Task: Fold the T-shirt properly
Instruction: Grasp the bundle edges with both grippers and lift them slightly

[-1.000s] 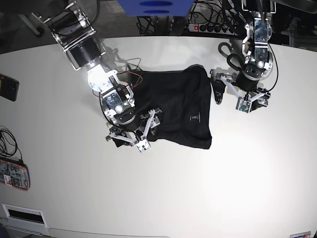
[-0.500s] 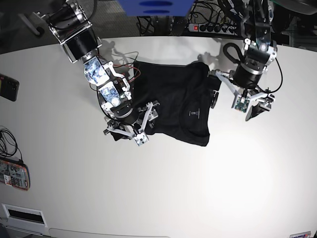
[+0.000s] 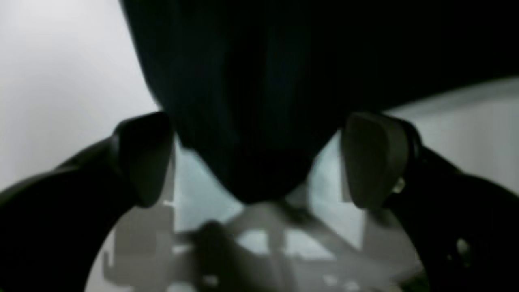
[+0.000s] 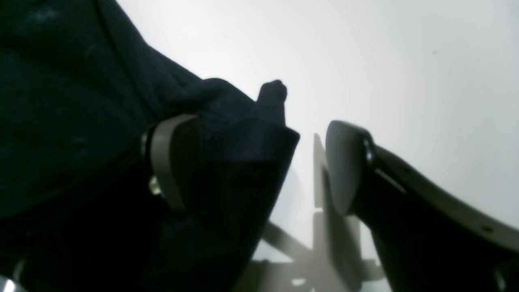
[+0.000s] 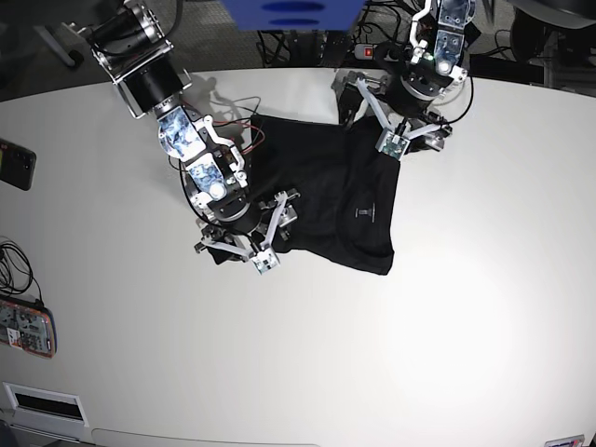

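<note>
The black T-shirt (image 5: 326, 191) lies crumpled on the white table (image 5: 447, 307), with a tiny pale mark (image 5: 364, 214) near its right edge. My right gripper (image 5: 246, 240) sits at the shirt's lower left edge. In the right wrist view it (image 4: 259, 162) is open, with a fold of shirt (image 4: 227, 134) beneath one finger (image 4: 174, 162). My left gripper (image 5: 359, 110) is at the shirt's upper right corner. In the left wrist view it (image 3: 259, 162) is open, with black cloth (image 3: 259, 89) reaching between the fingers (image 3: 377, 158).
A dark phone (image 5: 16, 163) and an orange-trimmed device (image 5: 26, 328) lie at the table's left edge. A thin red wire (image 5: 244, 140) lies by the shirt's upper left. A power strip (image 5: 391, 51) and cables sit behind the table. A blue object (image 5: 291, 11) hangs at top centre.
My left arm has swung up and to the left, from beside the shirt's right edge to its upper right corner. My right arm has barely moved since half a second ago.
</note>
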Motion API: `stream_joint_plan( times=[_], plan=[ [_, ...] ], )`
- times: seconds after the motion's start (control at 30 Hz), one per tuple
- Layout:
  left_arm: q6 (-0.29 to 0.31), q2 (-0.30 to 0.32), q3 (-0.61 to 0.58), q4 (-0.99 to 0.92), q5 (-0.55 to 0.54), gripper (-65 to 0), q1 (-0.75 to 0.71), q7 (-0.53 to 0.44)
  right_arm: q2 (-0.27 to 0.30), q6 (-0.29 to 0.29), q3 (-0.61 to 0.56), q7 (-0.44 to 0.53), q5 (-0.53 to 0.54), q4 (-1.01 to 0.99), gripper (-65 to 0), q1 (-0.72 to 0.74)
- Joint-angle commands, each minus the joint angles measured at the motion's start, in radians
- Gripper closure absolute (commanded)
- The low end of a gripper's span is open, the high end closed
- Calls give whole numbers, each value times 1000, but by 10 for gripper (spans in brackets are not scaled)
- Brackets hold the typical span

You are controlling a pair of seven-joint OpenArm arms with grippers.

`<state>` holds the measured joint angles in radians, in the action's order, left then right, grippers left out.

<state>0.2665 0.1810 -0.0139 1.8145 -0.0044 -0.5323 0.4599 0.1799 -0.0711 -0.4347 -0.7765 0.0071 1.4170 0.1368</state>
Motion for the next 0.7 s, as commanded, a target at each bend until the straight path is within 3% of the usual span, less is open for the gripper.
stream_joint_plan(
  times=[0.0, 0.13, 0.4, 0.5, 0.67],
  plan=[
    [-11, 1, 2, -6, -10, -644, 21, 26, 3, 1, 3, -18, -8, 9, -457, 11],
    [-63, 10, 9, -8, -10, -644, 45, 26, 3, 1, 3, -14, -8, 14, -457, 11],
    [-66, 35, 78, -11, -9, -644, 108, 30, 11, 3, 0, -18, -9, 38, -457, 4],
    [-66, 35, 82, -14, -6, -644, 148, 35, 65, 3, 1, -19, -9, 89, -457, -12],
    [-66, 35, 79, -63, 44, -647, 216, 35, 82, 3, 1, -54, -9, 195, -457, -76]
  ],
)
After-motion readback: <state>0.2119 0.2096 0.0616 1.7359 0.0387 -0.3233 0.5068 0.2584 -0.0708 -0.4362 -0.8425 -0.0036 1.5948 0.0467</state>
